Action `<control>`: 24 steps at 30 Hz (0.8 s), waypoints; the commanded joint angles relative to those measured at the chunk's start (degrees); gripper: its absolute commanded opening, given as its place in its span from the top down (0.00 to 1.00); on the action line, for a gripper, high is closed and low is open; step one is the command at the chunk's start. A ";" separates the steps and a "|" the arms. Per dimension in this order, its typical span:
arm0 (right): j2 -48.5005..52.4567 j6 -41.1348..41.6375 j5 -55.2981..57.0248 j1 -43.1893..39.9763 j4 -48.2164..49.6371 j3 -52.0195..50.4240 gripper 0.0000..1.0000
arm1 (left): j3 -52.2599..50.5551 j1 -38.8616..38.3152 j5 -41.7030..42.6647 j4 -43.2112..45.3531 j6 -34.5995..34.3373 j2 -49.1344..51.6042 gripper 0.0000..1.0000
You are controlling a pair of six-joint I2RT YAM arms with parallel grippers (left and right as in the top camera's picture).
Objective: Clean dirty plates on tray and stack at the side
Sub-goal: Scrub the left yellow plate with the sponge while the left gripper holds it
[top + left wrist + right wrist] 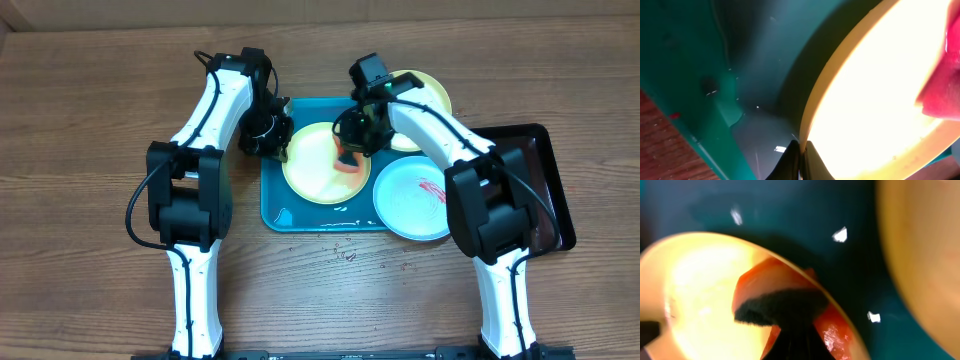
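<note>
A yellow-green rimmed plate (315,165) lies on the turquoise tray (275,205). My left gripper (277,140) is shut on this plate's left rim; the left wrist view shows the jaws (802,152) pinching the rim of the plate (875,90). My right gripper (355,135) is shut on an orange sponge (349,162) with a dark scouring face (775,307), pressed on the plate (695,280). A second yellow-green plate (425,95) sits at the tray's back right. A pale blue rimmed plate (410,200) with a red smear sits at the front right.
A glossy black tray (550,185) lies right of the turquoise tray, partly under the right arm. Small crumbs and specks (345,255) lie on the wooden table in front of the tray. Water drops glint on the tray floor (840,234).
</note>
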 commanded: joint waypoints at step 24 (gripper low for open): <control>0.70 7.76 -1.99 9.73 8.61 0.94 0.96 | 0.42 -0.37 1.07 0.04 -1.77 0.48 0.96</control>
